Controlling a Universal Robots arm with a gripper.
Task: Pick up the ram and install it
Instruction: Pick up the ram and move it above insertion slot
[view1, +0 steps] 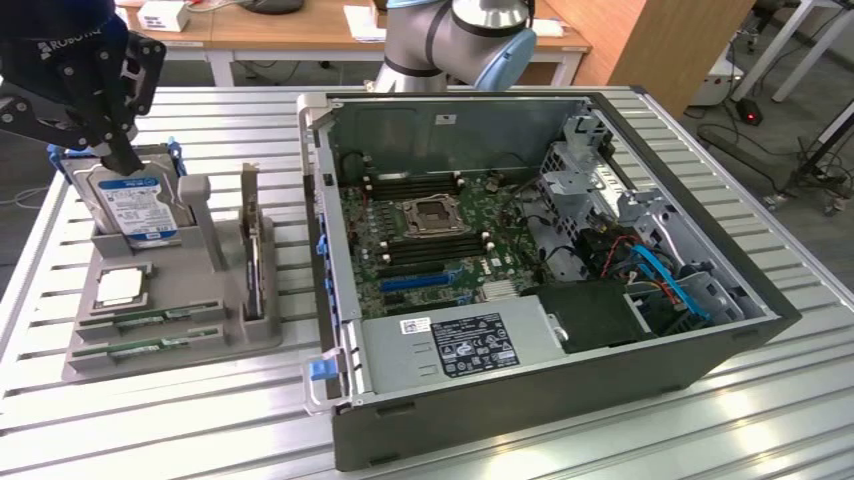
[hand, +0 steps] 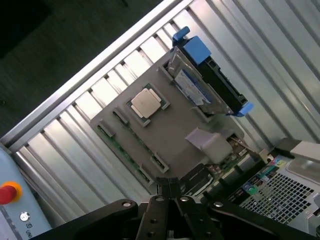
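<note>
Two green ram sticks (view1: 150, 320) stand on their long edges in the front slots of a grey parts holder (view1: 200, 345) on the exterior view's left. In the wrist view a ram stick (hand: 124, 148) shows as a green strip along the holder's (hand: 170, 135) edge. My black gripper (view1: 122, 160) hangs high above the holder's front part, near the ram. Its fingers (hand: 169, 187) are pressed together with nothing between them. The open computer case (view1: 534, 240) lies on the exterior view's right, with the motherboard's memory slots (view1: 430, 247) exposed.
The holder also carries a CPU (view1: 119, 287), seen in the wrist view too (hand: 146, 102), the blue-framed hard drive (hand: 205, 85) and an upright card with a metal bracket (view1: 251, 250). A red stop button (hand: 8, 192) sits off the slatted table's (view1: 160, 420) edge.
</note>
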